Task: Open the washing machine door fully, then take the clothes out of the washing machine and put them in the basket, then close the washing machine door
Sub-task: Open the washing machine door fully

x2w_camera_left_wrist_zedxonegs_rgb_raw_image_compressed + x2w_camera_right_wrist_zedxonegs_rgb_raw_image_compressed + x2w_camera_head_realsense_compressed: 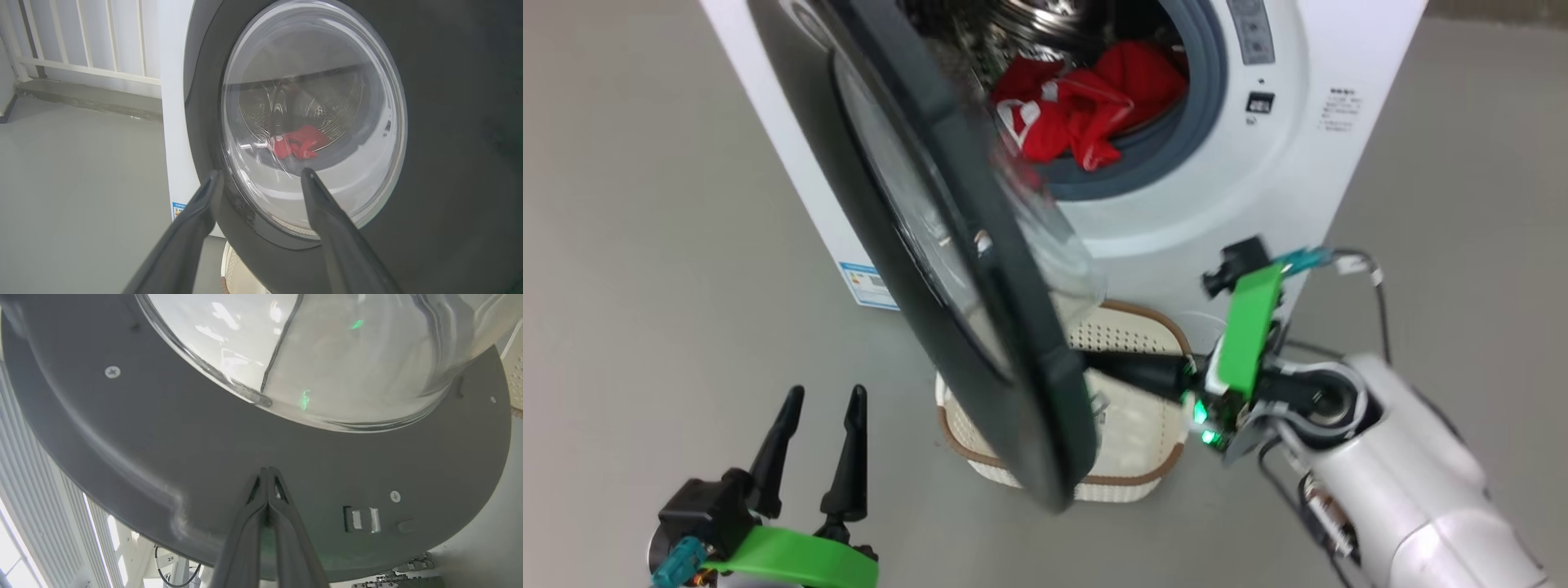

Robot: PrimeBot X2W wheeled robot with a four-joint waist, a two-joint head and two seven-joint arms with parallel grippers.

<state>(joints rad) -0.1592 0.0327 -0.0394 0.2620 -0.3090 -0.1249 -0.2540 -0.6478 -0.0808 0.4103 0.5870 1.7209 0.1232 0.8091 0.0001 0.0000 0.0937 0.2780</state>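
1. the left tool (826, 394) has its two fingers spread wide with nothing between them. it hangs low over the floor (645, 286) and points at the outer face of the door (1045, 416).
2. the door stands part open, swung out from the washing machine (1241, 204), and lies between the two tools. its clear round window sits straight ahead of the left tool's fingertips, near them but apart.
3. the right tool (267, 470) has its fingers pressed together and pinches nothing. the tips meet the grey inner face of the door's rim, just below the bulging glass; how hard they press cannot be told.
4. the red clothes (1094, 106) lie in the mouth of the drum by the grey ring, beyond the door and well apart from both tools.
5. the basket (1131, 331) sits on the floor at the foot of the washing machine, under the right tool's fingers and the door's lower edge.
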